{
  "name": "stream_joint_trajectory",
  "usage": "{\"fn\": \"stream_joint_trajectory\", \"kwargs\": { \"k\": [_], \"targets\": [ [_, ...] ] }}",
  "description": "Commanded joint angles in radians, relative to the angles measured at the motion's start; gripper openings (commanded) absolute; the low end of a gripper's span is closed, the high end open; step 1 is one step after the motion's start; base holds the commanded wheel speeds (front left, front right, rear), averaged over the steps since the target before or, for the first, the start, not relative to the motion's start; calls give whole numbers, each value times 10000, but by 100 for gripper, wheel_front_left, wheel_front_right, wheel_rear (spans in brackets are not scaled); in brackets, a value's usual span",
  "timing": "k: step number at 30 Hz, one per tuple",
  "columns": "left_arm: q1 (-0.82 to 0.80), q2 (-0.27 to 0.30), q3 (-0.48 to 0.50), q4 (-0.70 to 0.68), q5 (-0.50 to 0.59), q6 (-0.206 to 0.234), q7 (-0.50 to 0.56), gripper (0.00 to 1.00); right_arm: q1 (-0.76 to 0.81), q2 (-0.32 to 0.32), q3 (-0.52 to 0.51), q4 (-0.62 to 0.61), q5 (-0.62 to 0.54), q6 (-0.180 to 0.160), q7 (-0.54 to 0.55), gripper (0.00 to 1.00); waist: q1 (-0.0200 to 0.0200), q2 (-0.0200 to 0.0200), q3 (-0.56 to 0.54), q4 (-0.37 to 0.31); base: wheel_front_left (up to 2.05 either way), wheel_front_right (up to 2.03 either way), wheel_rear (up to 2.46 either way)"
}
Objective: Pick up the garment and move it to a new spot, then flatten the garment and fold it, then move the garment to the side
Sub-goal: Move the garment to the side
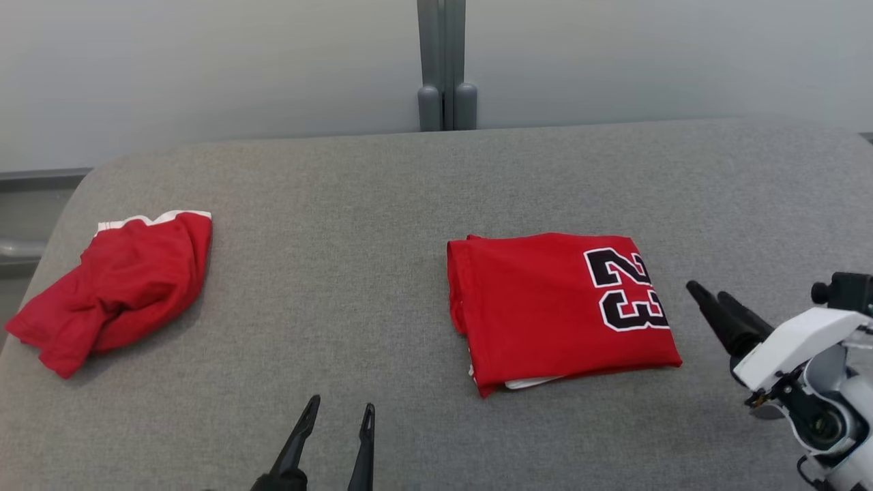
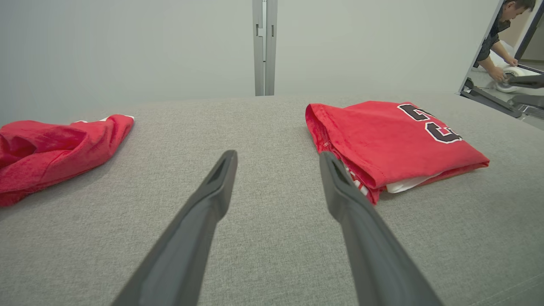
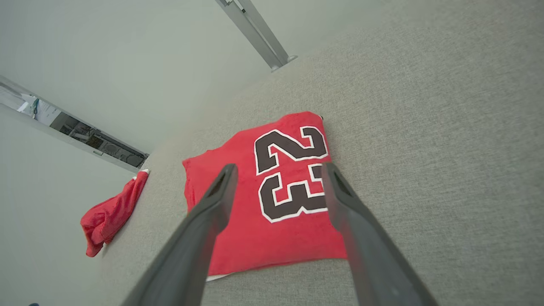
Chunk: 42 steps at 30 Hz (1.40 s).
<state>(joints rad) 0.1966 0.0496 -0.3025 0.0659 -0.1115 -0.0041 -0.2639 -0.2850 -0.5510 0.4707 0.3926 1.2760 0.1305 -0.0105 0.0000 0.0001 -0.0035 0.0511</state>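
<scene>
dark left pincer (image 1: 341, 404) and right pincer (image 1: 708, 291) wide, empty, seemingly clear of folded red garment (image 1: 545, 314)

Matt red cloth jersey (image 1: 545, 310); rough grey woven fabric table (image 1: 382, 204).

A grey fabric-covered table (image 1: 382, 198) meets a pale wall (image 1: 204, 68) split by a grey upright post (image 1: 443, 61); a crumpled red cloth (image 1: 123, 286) with a white edge lies near the table's left end, and past the wall's right end a person (image 2: 495, 38) bends over something white on the floor
</scene>
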Motion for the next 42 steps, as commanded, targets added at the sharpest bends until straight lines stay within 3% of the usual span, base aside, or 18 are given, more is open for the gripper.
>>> {"fn": "stream_joint_trajectory", "kwargs": {
  "k": [1,11,21,22,23,24,25,26,35,42],
  "targets": [
    [-350,19,-89,-24,20,-18,-4,100,-295,-241,41,-35,313,4,174,100,0,-1,603,360,0,0,0],
    [-1389,22,-824,45,-212,119,-4,100,-1357,-1223,567,547,1316,4,1066,100,0,-1,1885,934,0,0,0],
    [-1827,23,-1073,186,-203,176,-3,100,-1742,-1234,1386,1227,1496,4,1326,100,0,-1,2269,1136,0,0,0],
    [-1831,23,-1083,188,-194,183,-3,100,-1762,-1223,1448,1261,1519,4,1315,93,0,-1,2291,1135,0,0,0],
    [-1844,23,-1099,185,-180,192,-3,100,-1790,-1213,1518,1291,1521,4,1273,54,0,-1,2326,1130,0,0,0],
    [-1864,23,-1112,188,-168,192,-3,100,-1799,-1192,1572,1305,1549,4,1248,44,0,-1,2351,1126,0,0,0],
    [-1890,23,-1119,185,-150,193,-3,100,-1830,-1175,1639,1302,1598,4,1256,13,0,-1,2395,1114,0,0,0],
    [-1916,23,-1124,176,-139,199,-3,100,-1877,-1184,1693,1258,1627,4,1272,0,0,-1,2440,1101,0,0,0],
    [-2435,22,-1269,-339,165,8,-3,100,-3050,-2170,1892,1044,627,3,-77,0,0,-1,3410,625,0,0,0],
    [-3550,26,-1664,-1045,585,-261,-3,100,-4664,-3231,1794,1579,-28,3,-1081,0,0,-1,5071,-66,0,0,0]
  ]
}}
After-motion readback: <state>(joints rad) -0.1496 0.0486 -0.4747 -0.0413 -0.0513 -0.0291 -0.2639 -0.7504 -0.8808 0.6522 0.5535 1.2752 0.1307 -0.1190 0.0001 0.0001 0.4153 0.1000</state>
